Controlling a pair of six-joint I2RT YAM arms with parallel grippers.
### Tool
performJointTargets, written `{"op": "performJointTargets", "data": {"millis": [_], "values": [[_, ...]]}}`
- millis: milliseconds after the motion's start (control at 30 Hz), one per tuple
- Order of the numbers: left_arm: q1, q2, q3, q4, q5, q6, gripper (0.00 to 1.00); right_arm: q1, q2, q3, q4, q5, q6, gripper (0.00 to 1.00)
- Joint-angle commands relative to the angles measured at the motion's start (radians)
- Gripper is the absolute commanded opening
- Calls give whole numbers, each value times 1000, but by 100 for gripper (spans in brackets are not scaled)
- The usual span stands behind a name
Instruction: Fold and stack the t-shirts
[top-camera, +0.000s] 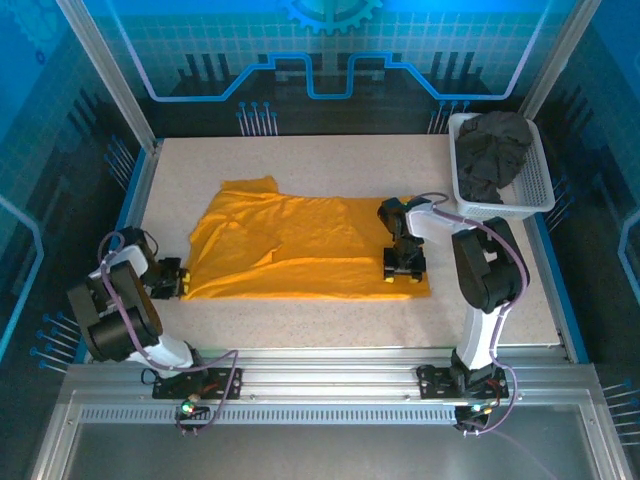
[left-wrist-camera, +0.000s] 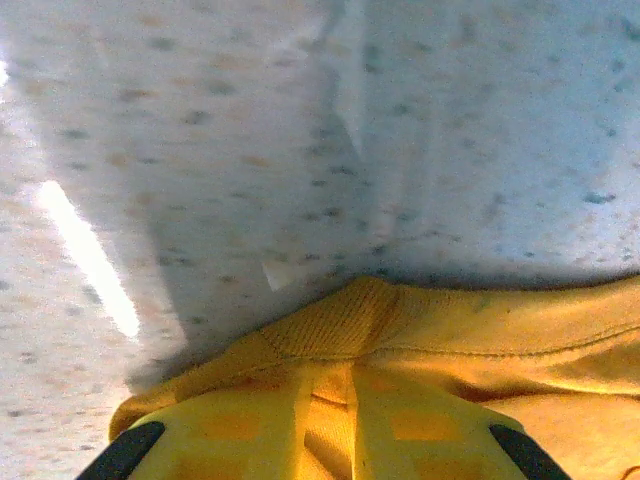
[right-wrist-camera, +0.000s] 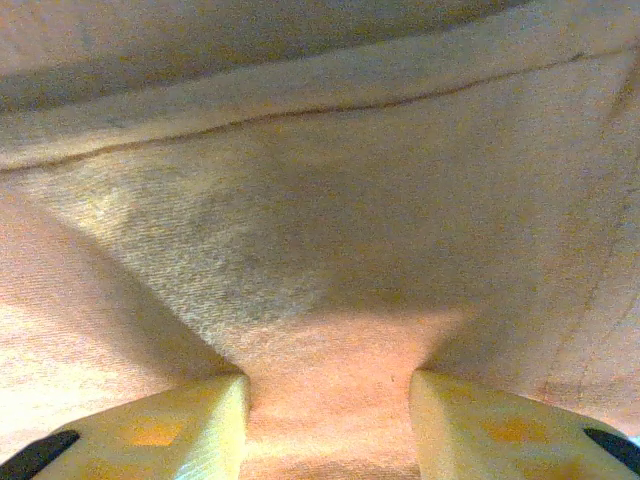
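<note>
Fingers (left-wrist-camera: 240, 435) of the left gripper (top-camera: 176, 280): drawn close together, with a narrow fold of the orange shirt (top-camera: 300, 250) pinched between them at its near left corner. The left wrist view shows a ribbed edge of the cloth bunched just beyond the tips.

Fingers (right-wrist-camera: 190, 425) of the right gripper (top-camera: 404, 268): set partly apart, just over the orange shirt near its near right corner. In the right wrist view the cloth lies smooth and unpinched in the gap between them.

Table (top-camera: 330, 160): pale speckled top, lying under the orange shirt and bare on all sides of it.

Orange shirt: spread mostly flat and wider than it is deep, with wrinkles across its middle. One sleeve or flap sticks out at its far left.

Basket (top-camera: 537, 190): white mesh plastic, standing beyond the orange shirt's far right corner, apart from it.

Grey shirt (top-camera: 492, 150): dark charcoal, crumpled in a heap inside the basket, well apart from the orange shirt.
</note>
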Motion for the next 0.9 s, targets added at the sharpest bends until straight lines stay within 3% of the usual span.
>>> {"op": "performJointTargets", "data": {"millis": [0,233,367,433,567,633,733,800,867], "values": [[54,-44,-62,-88,-59,32,20,30,3,-83,-70,33,-2,48],[134,-151,-115,-143,-87,53,20,67,-80,-167,-47,-25,13,48],[123,-179,-67,-137,-84,34,21,88,-153,-148,-23,-53,9,49],[60,-186,21,-169,-145,34,25,88,-215,-117,-5,-52,0,50],[-153,-144,254,-212,-309,5,34,56,-314,-22,82,-81,-45,54],[-225,-81,310,-108,-255,-6,38,15,-292,52,114,-129,-67,55],[-284,135,455,72,-21,47,41,-46,-211,178,115,-188,-81,54],[-314,292,632,70,66,156,42,-78,-153,258,104,-219,-93,54],[-338,450,829,-12,79,300,43,-98,-103,335,88,-235,-102,54]]}}
